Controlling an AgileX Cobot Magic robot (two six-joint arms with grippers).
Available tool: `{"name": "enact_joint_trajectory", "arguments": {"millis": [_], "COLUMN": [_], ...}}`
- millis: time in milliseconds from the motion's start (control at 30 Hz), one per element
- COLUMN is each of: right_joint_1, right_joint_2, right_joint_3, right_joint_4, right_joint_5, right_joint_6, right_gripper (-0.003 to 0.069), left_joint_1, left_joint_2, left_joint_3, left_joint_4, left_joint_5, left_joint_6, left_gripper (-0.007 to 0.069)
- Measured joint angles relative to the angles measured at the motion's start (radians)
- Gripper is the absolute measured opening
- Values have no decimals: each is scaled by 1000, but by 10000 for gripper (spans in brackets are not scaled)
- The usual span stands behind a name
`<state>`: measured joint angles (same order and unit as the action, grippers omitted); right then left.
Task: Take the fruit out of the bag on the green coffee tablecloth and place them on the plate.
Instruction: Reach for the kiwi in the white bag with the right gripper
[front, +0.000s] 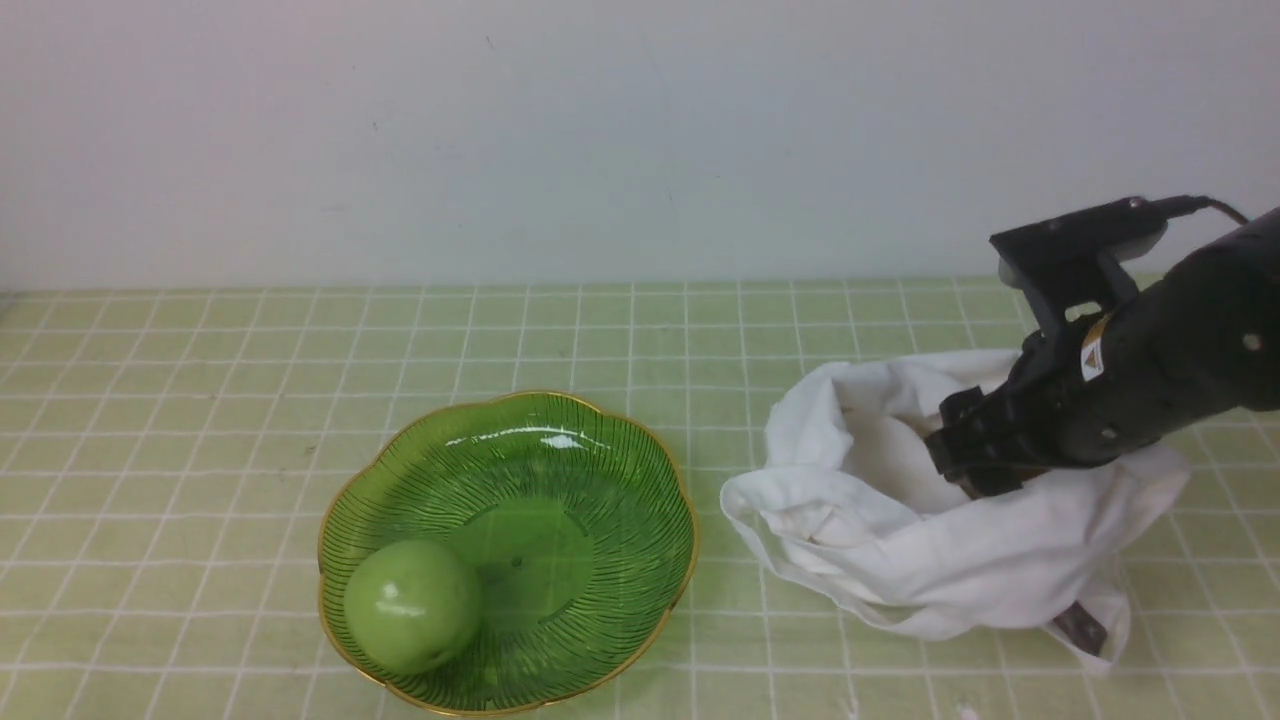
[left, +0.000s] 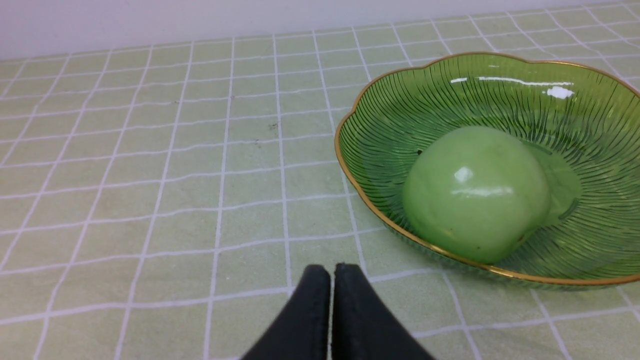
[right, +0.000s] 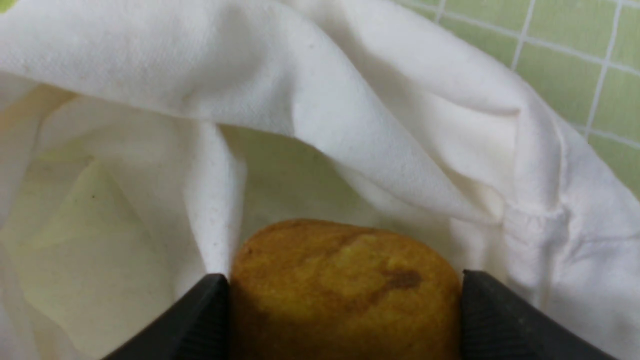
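Checked tablecloth (front: 200, 450), bag (front: 900, 570) hiding right fingers (right: 185, 330), clamped fruit (right: 345, 290) partly cut off

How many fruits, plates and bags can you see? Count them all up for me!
Fruits: 2, the green apple and the brown fruit
Plate: 1
Bag: 1
Total: 4

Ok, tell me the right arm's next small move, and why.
Probably lower the right gripper gently and open it. Its fingers sit against both sides of the fruit, which lies inside the bag. Loose folds hang close, so a sideways pull toward the plate could snag cloth.
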<state>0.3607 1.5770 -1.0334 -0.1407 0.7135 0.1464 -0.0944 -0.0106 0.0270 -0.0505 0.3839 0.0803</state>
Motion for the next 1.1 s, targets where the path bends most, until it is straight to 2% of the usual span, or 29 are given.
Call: {"name": "enact_joint_trajectory", "arguments": {"millis": [400, 933, 1100], "right_joint_1": [0, 1, 1], "right_joint_2": [160, 155, 137], "right_joint_3": [0, 0, -2], "right_joint_4": [-36, -32, -27], "right_joint_5": [-5, -28, -27], "right_joint_6": [0, 0, 0], "right_gripper": [524, 542, 571], "left_joint_1": [0, 0, 0], "left_joint_2": [0, 0, 0], "left_joint_3": [0, 0, 0], "left_joint_4": [0, 0, 0], "left_joint_5": [0, 0, 0], "left_joint_6": [0, 0, 0], "left_gripper": [-8, -8, -8]}}
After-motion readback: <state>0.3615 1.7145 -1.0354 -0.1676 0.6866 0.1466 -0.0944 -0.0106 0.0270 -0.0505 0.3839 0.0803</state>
